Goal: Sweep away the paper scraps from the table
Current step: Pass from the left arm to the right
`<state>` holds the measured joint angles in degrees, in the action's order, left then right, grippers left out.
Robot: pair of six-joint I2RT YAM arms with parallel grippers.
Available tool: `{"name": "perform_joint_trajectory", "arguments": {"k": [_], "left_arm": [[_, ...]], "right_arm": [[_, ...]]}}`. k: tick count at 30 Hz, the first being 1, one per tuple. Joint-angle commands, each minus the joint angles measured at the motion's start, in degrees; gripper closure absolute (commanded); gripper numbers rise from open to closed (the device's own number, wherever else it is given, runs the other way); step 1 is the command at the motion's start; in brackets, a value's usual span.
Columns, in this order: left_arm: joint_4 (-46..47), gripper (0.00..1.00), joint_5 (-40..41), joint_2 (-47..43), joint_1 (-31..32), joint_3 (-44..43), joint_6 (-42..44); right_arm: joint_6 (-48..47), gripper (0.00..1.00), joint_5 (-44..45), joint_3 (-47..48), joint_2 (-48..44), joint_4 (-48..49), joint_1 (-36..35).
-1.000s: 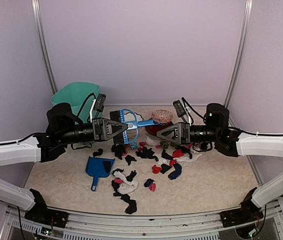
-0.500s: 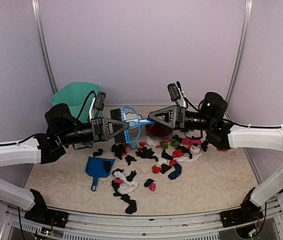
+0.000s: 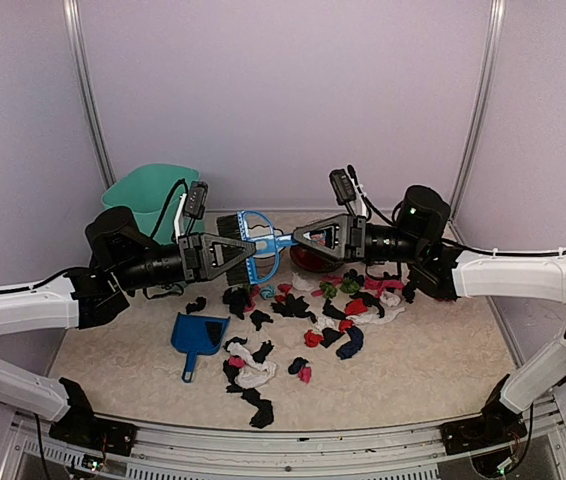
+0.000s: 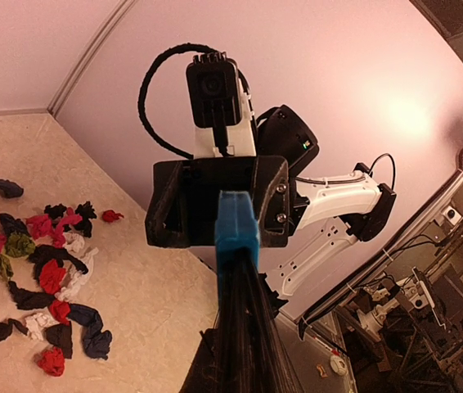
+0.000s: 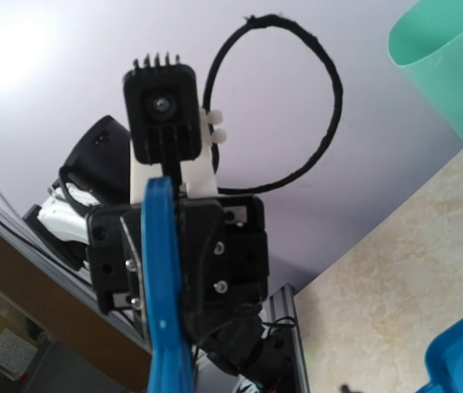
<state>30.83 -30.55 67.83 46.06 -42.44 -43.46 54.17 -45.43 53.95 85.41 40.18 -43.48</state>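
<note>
And here we are: the left gripper (image 3: 248,255) is clamped tight on the small blue hand brush (image 3: 268,244), a plastic one with black bristles. It holds the brush in the air, behind and a little right of the blue plastic dustpan (image 3: 199,333). Facing it, the right gripper (image 3: 295,240) sits at the far tip of the brush handle. From the left wrist we see its jaws on either side of that blue tip, but we cannot tell whether they pinch it or stand just off it.

Down below, the paper scraps (image 3: 293,308) lie on the beige speckled table (image 3: 433,360). They are crumpled wads, mostly black, with red, pink, white, green and dark blue among them. Most of them lie to the right of the dustpan, beneath both grippers and the brush, and neither gripper touches them. The nearest wads sit just beside the dustpan's right edge, and a short trail runs from there toward the metal front rail (image 3: 283,432).

For room, we have open surface left of the dustpan, a strip between it and the rail, and a wide stretch right of the scraps. A teal plastic bin (image 3: 148,190) stands behind the dustpan, against the back wall.
</note>
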Motion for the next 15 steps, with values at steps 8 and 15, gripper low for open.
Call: {"name": "perform_joint_trajectory", "arguments": {"k": [8,15], "left_arm": [[1.1,1.00,0.3,-0.7,0.3,0.2,0.8],[1.1,1.00,0.5,-0.8,0.3,0.3,1.0]], "right_arm": [[0.4,0.56,-1.1,2.5,1.2,0.8,-1.6],[0.8,0.63,-1.6,3.3,2.0,1.4,-2.4]]}}
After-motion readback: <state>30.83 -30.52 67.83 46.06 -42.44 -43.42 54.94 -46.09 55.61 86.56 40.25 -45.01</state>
